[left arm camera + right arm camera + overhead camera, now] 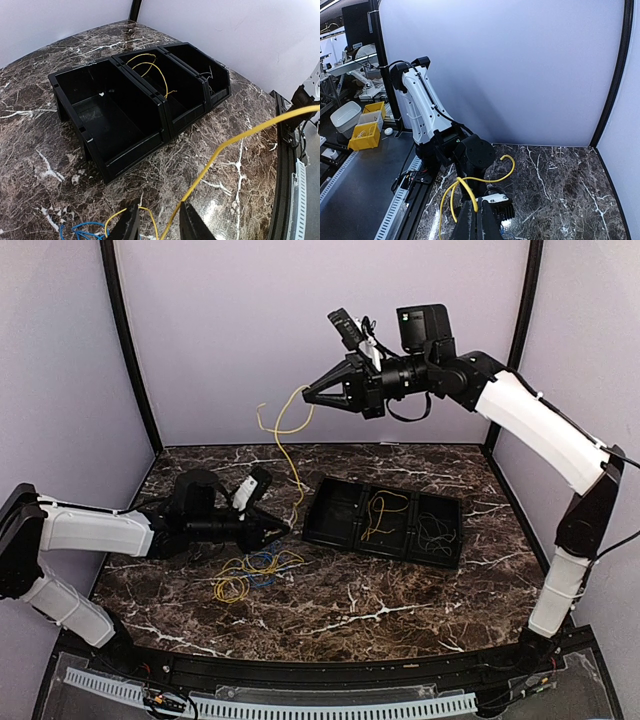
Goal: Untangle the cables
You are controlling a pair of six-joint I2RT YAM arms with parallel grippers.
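My right gripper (pixel 305 395) is raised high over the back of the table and is shut on a yellow cable (pixel 290 455); the right wrist view shows the closed fingers (pixel 479 212) pinching its loop (pixel 470 182). The cable hangs down to the tangle of yellow (pixel 232 585) and blue cables (pixel 262 565) on the table. My left gripper (pixel 283 530) is low beside the tangle, open, with the slack yellow cable (pixel 240 135) running between its fingers (pixel 192 222). Blue cable (pixel 82 231) lies below it.
A black three-compartment tray (pixel 312 520) sits at centre right. Its middle compartment holds a yellow cable (pixel 383 508), its right one a dark grey cable (pixel 435 533). In the left wrist view the tray (pixel 80 72) is just ahead, its near compartment bare.
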